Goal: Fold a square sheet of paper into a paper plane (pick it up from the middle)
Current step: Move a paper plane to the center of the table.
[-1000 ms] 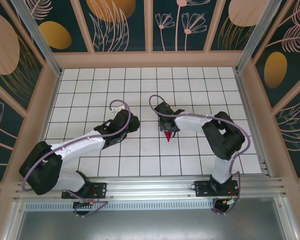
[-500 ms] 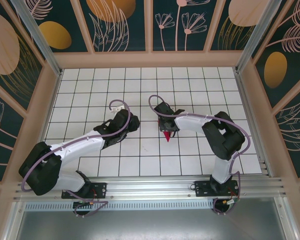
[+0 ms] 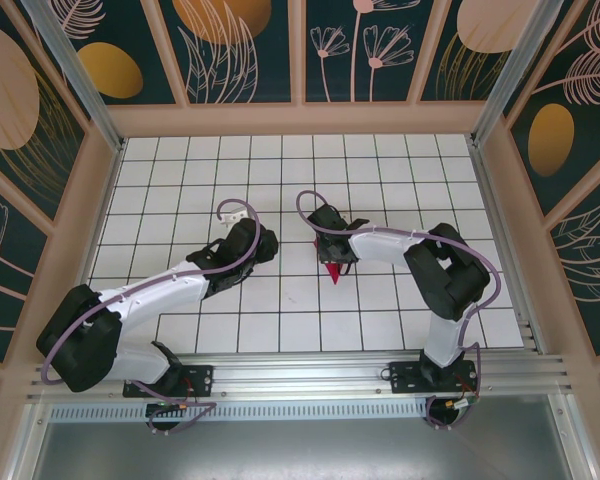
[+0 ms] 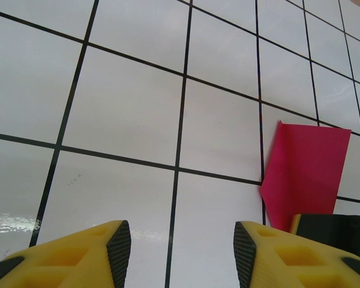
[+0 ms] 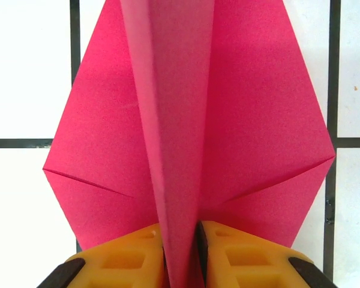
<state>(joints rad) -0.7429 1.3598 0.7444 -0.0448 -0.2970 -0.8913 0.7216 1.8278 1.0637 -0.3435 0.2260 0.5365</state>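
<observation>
My right end effector (image 5: pixel 179 243) clamped on paper plane (image 5: pixel 258 120) keel; left end effector (image 4: pixel 182 249) apart, empty. Light, flimsy, probably crease-prone: hold keel

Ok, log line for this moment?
right gripper: shut on paper plane centre fold | left gripper: open, empty | wings: spread either side
</observation>
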